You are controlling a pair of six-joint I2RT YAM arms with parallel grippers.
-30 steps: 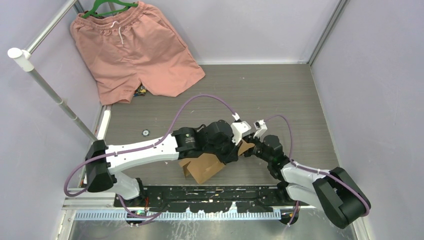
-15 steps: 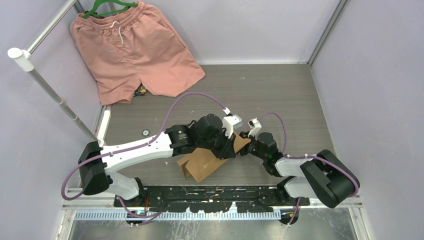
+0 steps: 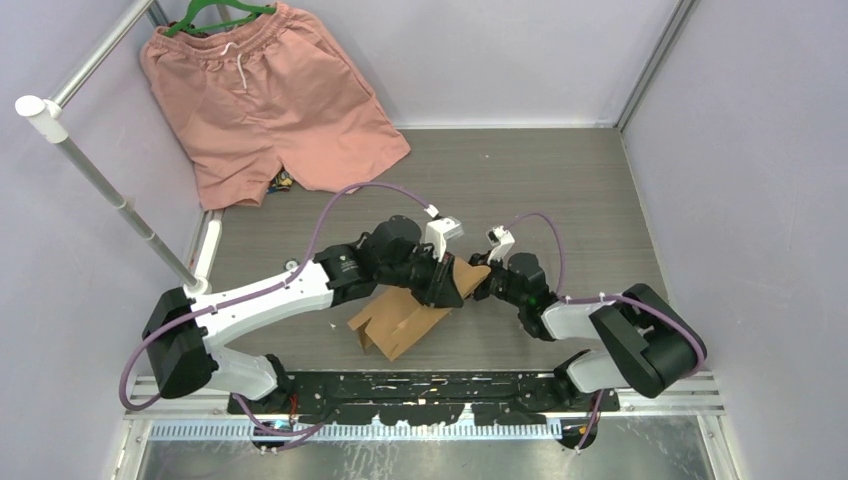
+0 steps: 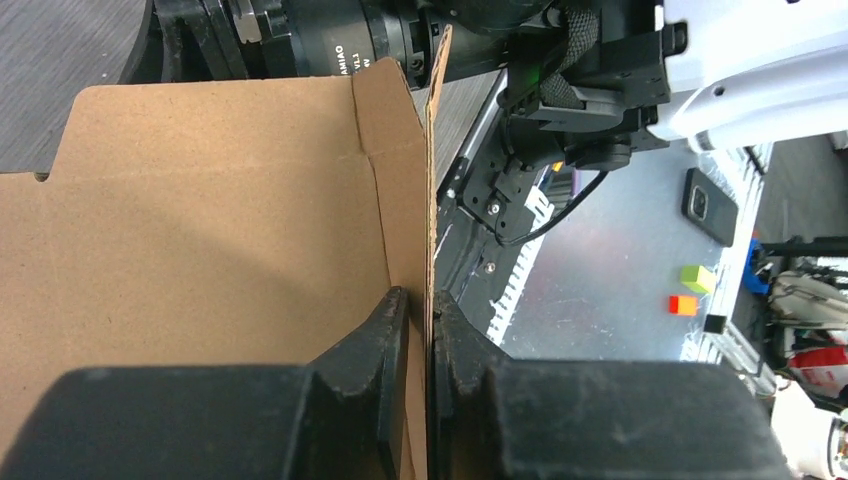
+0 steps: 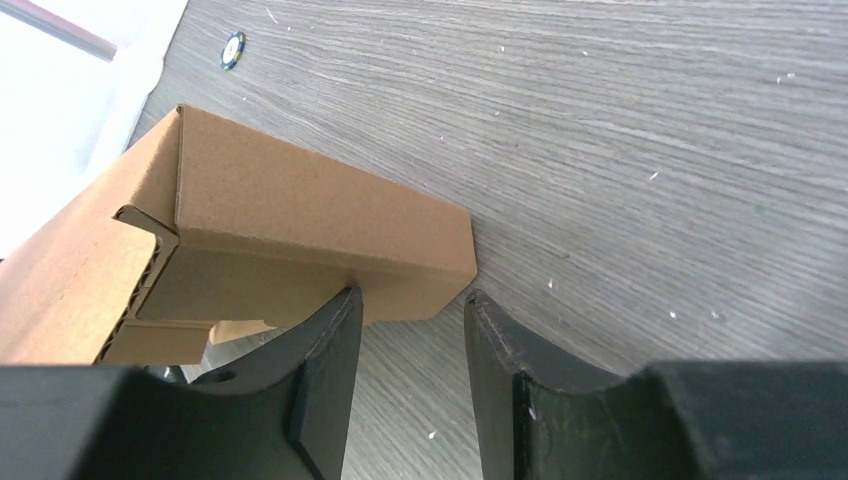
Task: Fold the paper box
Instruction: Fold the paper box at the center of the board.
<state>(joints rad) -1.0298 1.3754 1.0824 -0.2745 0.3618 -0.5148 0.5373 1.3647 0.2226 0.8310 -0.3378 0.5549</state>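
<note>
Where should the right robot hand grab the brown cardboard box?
Probably the folded wall of the brown corrugated cardboard box, from its right end, where the open right gripper sits. That wall is a narrow raised ridge; the left gripper pinches another flap.

bright, even light falls from above, we find, with soft shadows on the table. near the lens the dark fingers blur; the right wrist view's far left corner glares white.

Your grey wood-grain table carries the box near its front middle, shorts at the far left corner, and a small disc beyond the box.
</note>
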